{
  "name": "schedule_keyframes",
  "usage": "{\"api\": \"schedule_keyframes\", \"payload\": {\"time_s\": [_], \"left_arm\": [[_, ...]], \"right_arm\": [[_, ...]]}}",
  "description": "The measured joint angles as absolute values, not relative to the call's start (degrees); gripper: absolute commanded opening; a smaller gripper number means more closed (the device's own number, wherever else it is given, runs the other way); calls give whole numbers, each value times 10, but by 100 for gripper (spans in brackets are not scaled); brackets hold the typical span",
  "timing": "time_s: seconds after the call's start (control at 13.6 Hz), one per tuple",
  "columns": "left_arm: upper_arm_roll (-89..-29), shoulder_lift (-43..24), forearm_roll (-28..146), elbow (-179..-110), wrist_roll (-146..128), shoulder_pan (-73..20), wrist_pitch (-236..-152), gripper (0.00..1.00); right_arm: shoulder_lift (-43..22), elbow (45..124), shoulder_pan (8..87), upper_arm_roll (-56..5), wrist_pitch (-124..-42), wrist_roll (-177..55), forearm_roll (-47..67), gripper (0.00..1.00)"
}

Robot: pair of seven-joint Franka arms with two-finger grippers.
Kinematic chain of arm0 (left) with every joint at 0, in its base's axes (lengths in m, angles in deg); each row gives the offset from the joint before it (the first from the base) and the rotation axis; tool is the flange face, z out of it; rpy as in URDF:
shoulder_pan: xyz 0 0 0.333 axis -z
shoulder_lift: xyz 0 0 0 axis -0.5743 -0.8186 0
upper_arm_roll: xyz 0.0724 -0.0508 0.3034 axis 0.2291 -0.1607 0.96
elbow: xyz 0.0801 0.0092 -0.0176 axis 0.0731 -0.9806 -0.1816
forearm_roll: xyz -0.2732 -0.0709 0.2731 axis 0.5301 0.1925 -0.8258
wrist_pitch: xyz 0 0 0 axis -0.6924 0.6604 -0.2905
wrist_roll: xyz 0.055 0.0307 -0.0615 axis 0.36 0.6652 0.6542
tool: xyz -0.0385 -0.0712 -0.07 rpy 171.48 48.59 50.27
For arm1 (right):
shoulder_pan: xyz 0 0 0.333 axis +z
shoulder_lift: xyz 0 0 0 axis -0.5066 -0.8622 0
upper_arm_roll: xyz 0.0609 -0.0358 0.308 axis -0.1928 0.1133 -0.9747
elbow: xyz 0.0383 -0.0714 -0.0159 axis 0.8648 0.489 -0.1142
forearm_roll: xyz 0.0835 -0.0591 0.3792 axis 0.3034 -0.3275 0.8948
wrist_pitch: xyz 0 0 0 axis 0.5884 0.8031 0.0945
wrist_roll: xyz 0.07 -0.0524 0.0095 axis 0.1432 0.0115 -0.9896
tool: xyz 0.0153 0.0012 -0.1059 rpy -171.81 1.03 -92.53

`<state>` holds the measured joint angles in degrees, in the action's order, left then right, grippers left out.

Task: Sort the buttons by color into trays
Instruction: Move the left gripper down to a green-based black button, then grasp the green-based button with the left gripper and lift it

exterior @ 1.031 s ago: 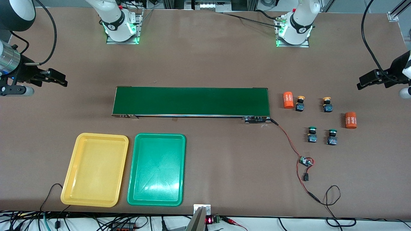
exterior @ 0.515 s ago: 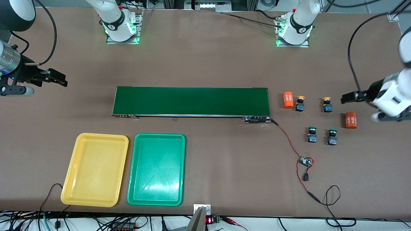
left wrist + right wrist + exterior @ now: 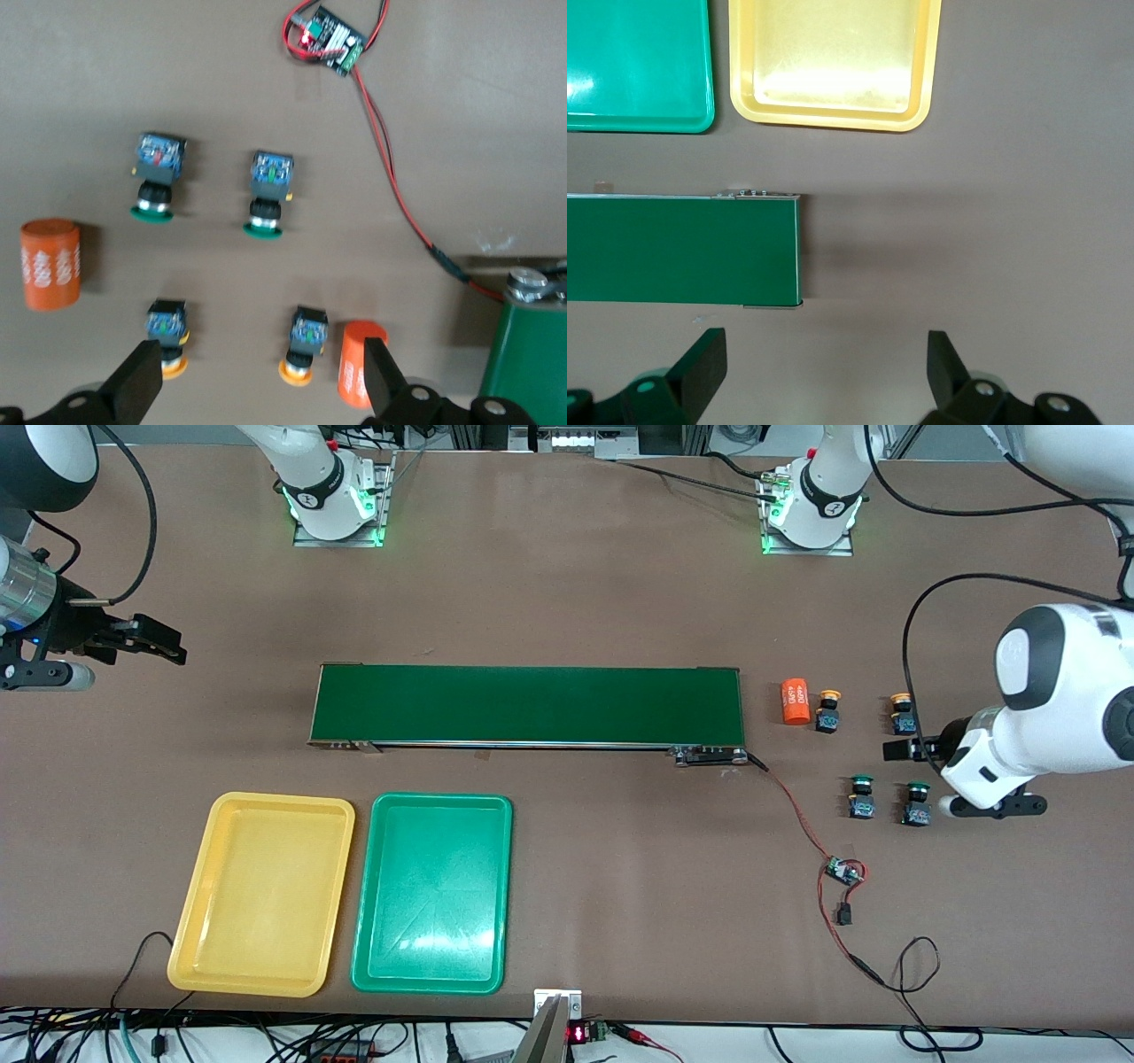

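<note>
Four buttons stand near the left arm's end of the conveyor: two yellow-capped (image 3: 828, 710) (image 3: 902, 715) and, nearer the front camera, two green-capped (image 3: 861, 795) (image 3: 917, 803). In the left wrist view the green ones (image 3: 157, 177) (image 3: 268, 190) and yellow ones (image 3: 166, 341) (image 3: 304, 343) all show. My left gripper (image 3: 899, 750) (image 3: 261, 390) is open and empty, in the air over the spot between a yellow and a green button. The yellow tray (image 3: 261, 895) (image 3: 833, 62) and green tray (image 3: 432, 893) (image 3: 638, 62) lie empty near the front edge. My right gripper (image 3: 151, 642) (image 3: 824, 367) waits open at its end of the table.
A long dark-green conveyor belt (image 3: 527, 704) (image 3: 682, 248) lies mid-table. An orange cylinder (image 3: 795, 701) (image 3: 359, 363) lies beside a yellow button; a second one (image 3: 51, 264) is hidden under my left arm in the front view. A small circuit board (image 3: 842, 870) (image 3: 328, 40) with red wires lies nearer the camera.
My left arm has swung in from the table's edge to over the buttons and now covers one orange cylinder. The right arm has not moved.
</note>
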<state>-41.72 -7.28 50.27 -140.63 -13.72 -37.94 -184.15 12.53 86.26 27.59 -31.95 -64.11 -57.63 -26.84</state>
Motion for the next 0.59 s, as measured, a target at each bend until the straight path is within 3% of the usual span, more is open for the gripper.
{"api": "schedule_keyframes", "payload": {"time_s": [0.59], "left_arm": [[-415, -178, 503, -1412, -153, -396, -1948, 100]], "right_arm": [[125, 866, 276, -319, -641, -576, -268, 100]]}}
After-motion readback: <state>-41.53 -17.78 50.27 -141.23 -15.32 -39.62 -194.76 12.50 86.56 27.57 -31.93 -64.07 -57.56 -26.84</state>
